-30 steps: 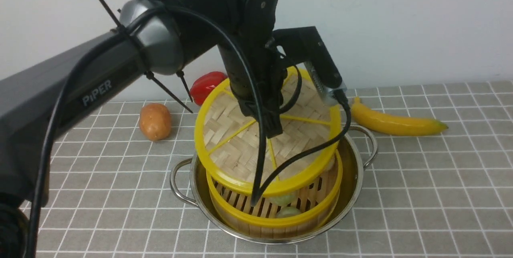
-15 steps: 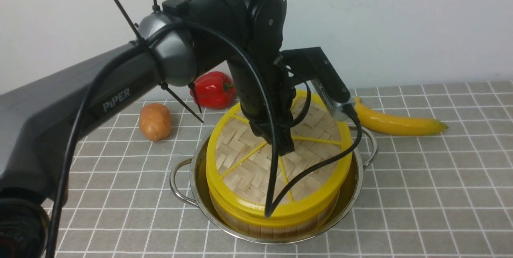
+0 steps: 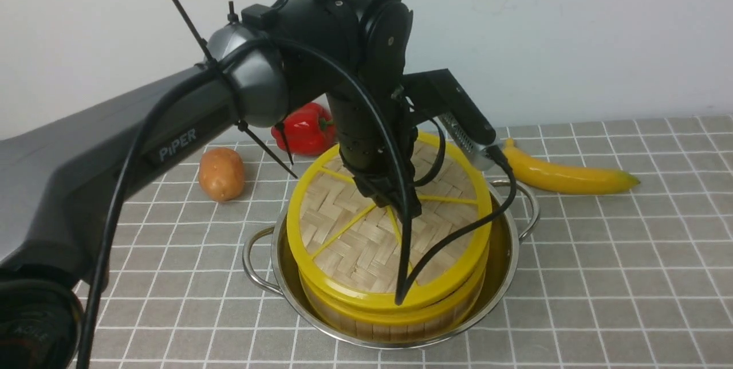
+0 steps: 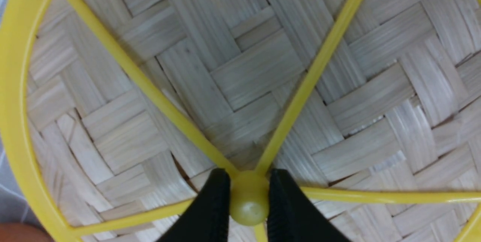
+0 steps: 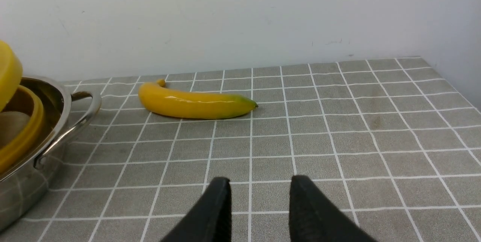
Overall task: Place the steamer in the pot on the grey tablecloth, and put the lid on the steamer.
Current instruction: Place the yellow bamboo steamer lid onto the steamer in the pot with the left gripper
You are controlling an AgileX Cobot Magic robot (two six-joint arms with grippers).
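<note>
The steamer [image 3: 389, 323] stands inside the steel pot [image 3: 507, 254] on the grey tablecloth [image 3: 601, 243]. The woven lid [image 3: 343, 237] covers the steamer's top, tilted, with its far right edge a little higher. My left gripper [image 3: 395, 205] is shut on the lid's yellow central knob [image 4: 248, 206], one black finger on each side. In the right wrist view the lid's edge [image 5: 7, 73] sits above the steamer's rim [image 5: 26, 121] with a gap, and a pale bun shows inside. My right gripper [image 5: 259, 182] is open and empty over the cloth, to the right of the pot [image 5: 56, 95].
A yellow banana [image 3: 564, 174] lies behind the pot on the right. A red pepper [image 3: 306, 128] and a potato [image 3: 221, 173] lie behind it on the left. A white wall runs along the table's back edge.
My left gripper has lowered the lid from above the steamer down onto its top. The open gap at the front has closed. The pot and steamer have not moved.
</note>
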